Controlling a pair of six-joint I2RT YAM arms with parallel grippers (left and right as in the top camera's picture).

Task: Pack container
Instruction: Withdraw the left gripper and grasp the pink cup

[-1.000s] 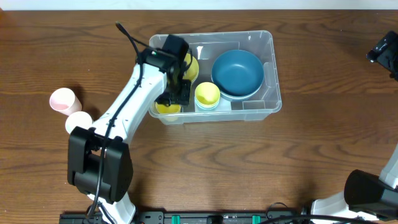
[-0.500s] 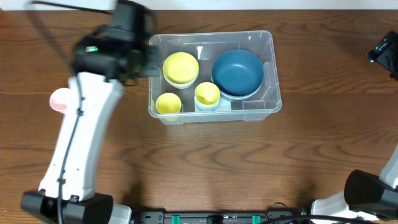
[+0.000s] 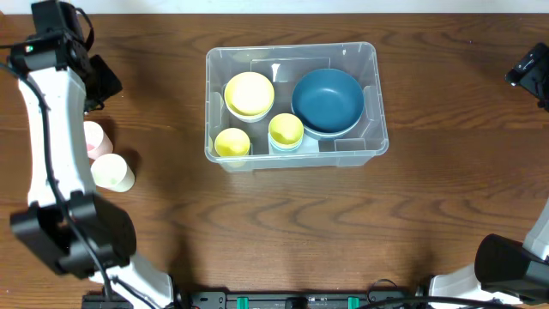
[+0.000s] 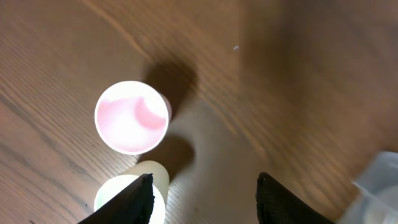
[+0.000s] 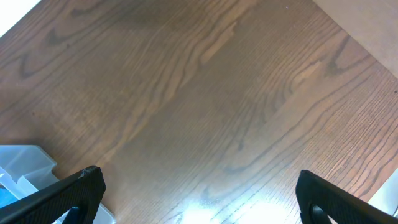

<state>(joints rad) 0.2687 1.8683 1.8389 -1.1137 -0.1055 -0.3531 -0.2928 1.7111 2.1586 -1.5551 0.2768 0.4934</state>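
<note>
The clear plastic container [image 3: 371,103] stands at the table's middle back. It holds a blue bowl [image 3: 327,100], a yellow bowl [image 3: 249,93] and two yellow cups [image 3: 232,142] [image 3: 286,130]. A pink cup [image 3: 91,137] [image 4: 132,117] and a cream cup [image 3: 112,171] [image 4: 127,196] stand on the table at the left. My left gripper [image 3: 96,81] [image 4: 205,202] is open and empty, above the table just beyond the two cups. My right gripper [image 3: 527,73] [image 5: 199,199] is open and empty at the far right edge.
A corner of the container shows at the right edge of the left wrist view [image 4: 382,180] and at the lower left of the right wrist view [image 5: 25,168]. Bare wooden table [image 3: 300,232] lies in front of the container.
My left arm has swung out of the container, leaving a yellow bowl and cup inside, and moved far left above the pink and cream cups. The right arm has not moved.
</note>
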